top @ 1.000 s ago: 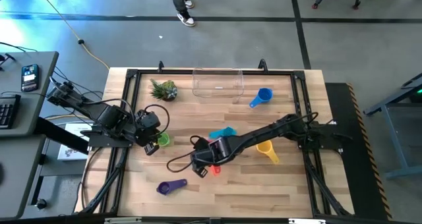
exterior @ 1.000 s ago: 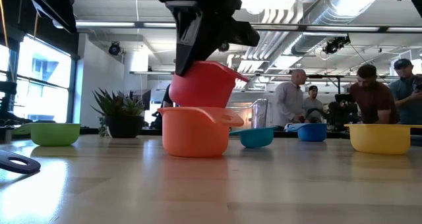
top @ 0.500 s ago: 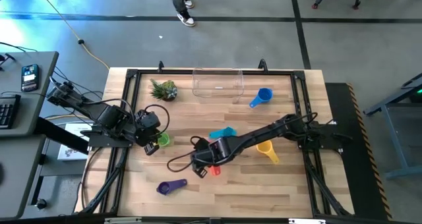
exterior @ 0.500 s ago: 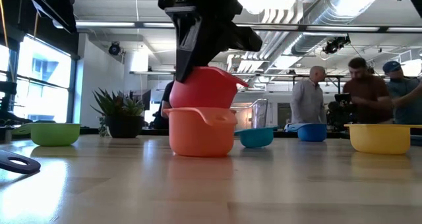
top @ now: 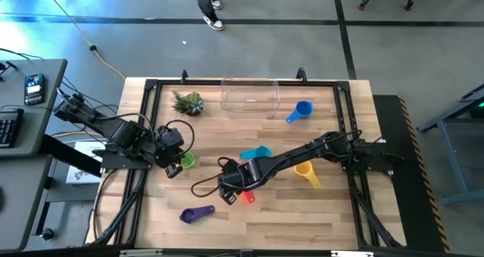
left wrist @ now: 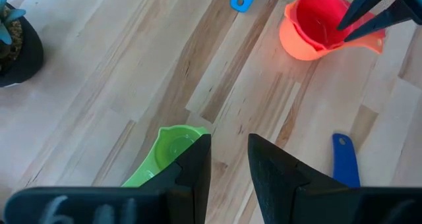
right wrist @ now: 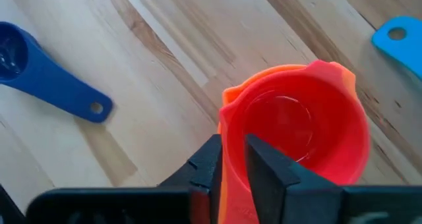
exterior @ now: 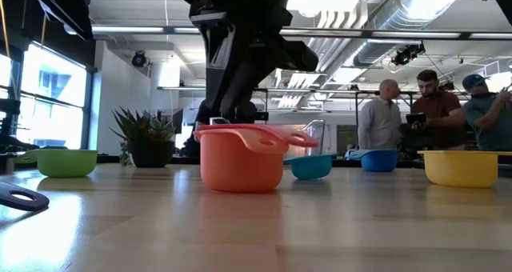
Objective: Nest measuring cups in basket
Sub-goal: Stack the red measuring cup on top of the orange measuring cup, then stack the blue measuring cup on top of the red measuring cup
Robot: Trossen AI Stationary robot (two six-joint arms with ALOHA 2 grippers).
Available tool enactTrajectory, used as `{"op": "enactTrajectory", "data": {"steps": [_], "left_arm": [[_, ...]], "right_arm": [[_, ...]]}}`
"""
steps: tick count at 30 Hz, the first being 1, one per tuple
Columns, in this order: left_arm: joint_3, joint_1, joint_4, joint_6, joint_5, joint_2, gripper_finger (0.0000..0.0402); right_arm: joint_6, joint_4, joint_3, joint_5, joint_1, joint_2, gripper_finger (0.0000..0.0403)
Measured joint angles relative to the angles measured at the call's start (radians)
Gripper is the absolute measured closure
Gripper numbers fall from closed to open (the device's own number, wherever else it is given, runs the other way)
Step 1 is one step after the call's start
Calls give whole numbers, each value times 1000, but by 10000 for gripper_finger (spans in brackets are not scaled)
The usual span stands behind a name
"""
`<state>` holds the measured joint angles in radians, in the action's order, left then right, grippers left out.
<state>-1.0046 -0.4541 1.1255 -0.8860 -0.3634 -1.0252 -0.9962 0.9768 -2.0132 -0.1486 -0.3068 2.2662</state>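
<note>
Right gripper: fingers narrowly parted astride the rim of the red cup, seated inside the orange cup mid-table, well apart from the basket. Risk: fingers snagging that rim on withdrawal, tipping both. Left gripper: empty, over the green cup.

Right hand straddles red cup rim, nested in orange cup.

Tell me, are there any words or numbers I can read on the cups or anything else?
None can be read in any view.
The red plastic measuring cup nested in the orange plastic measuring cup: no marks visible.
The dark phone-like object on the grey side desk: too small to read.
</note>
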Motion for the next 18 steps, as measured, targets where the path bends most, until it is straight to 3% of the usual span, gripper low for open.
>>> {"op": "enactTrajectory", "data": {"steps": [10,18], "left_arm": [[0,0,1,6,0,0,312],[0,0,2,7,0,0,312]], "right_arm": [[-17,32,-19,8,15,-10,319],[-42,313,-133,-102,14,-16,318]]}}
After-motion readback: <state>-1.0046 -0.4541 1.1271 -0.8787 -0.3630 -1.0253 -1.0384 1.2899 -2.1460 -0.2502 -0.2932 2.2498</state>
